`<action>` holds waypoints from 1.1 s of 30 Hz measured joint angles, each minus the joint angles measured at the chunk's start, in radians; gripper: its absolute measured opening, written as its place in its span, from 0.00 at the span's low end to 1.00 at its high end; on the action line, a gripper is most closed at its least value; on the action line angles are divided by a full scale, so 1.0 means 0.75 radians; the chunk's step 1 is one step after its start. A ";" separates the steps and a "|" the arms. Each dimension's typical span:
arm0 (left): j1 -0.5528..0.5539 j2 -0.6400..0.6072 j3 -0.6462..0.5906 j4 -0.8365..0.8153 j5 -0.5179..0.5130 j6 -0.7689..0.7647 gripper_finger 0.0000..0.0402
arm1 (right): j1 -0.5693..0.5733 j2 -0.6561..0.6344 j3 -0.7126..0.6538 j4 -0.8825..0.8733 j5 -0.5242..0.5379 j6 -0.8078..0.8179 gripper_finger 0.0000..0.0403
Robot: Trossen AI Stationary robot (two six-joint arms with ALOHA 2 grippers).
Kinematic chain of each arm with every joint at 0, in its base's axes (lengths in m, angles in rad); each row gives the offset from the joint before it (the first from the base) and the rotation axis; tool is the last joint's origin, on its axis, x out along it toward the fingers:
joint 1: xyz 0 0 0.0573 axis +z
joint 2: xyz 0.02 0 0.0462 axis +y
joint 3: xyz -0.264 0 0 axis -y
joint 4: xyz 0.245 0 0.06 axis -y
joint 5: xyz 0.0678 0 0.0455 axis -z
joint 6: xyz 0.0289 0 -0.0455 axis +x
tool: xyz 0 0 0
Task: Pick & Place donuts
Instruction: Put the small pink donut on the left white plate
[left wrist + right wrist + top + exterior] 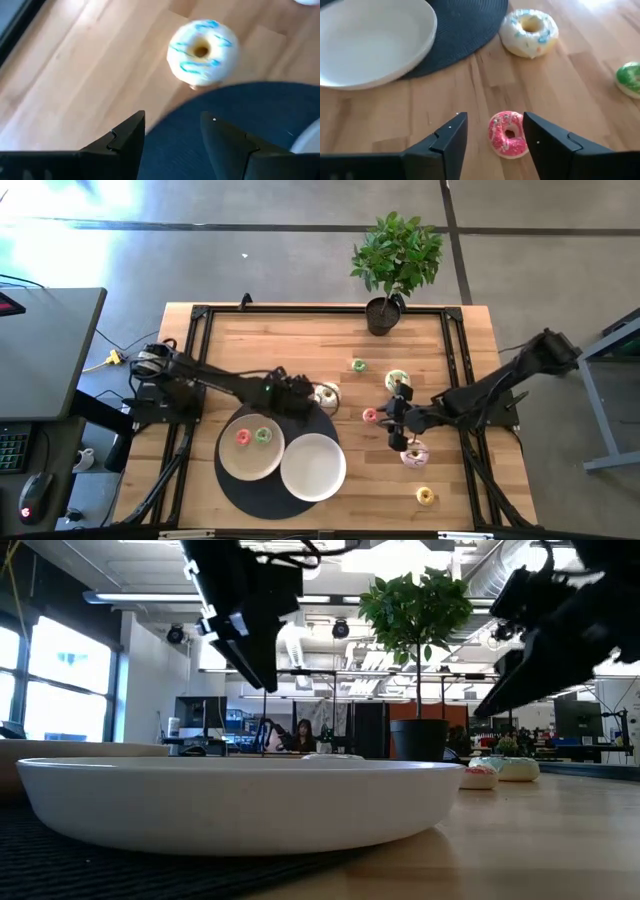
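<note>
The right gripper [492,137] hangs just above the small pink donut [508,134], its fingers wide, one on each side of it and not touching, so I judge the step to be the approach for a grasp. The next move calls for going lower until the fingers reach the surface [470,490], then closing on the ring without pushing it away.

The left gripper [172,140] is over the edge of the dark mat [235,490], fingers also wide and holding nothing, and it points toward the white donut [202,50] with blue lines, which lies on the wood just beside the mat.

Two donuts, pink [243,437] and green [264,435], already lie on one plate [250,468]; the other plate [313,467] has none. More donuts lie on the right part of the surface.
</note>
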 joint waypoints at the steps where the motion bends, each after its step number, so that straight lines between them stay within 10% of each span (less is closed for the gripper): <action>1: 0.024 0.000 0.000 0.000 0.005 0.013 0.47 | -0.007 0.037 -0.001 0.021 0.001 -0.001 0.48; 16: 0.150 -0.109 -0.001 -0.236 0.026 0.094 0.47 | -0.104 0.378 0.002 0.174 -0.034 0.066 0.42; 25: 0.149 -0.343 0.001 -0.580 -0.071 -0.042 0.47 | -0.105 0.370 0.000 0.236 -0.023 0.147 0.12; 33: 0.149 -0.449 0.000 -0.782 -0.257 -0.176 0.47 | -0.071 0.371 0.011 0.812 0.216 0.069 0.06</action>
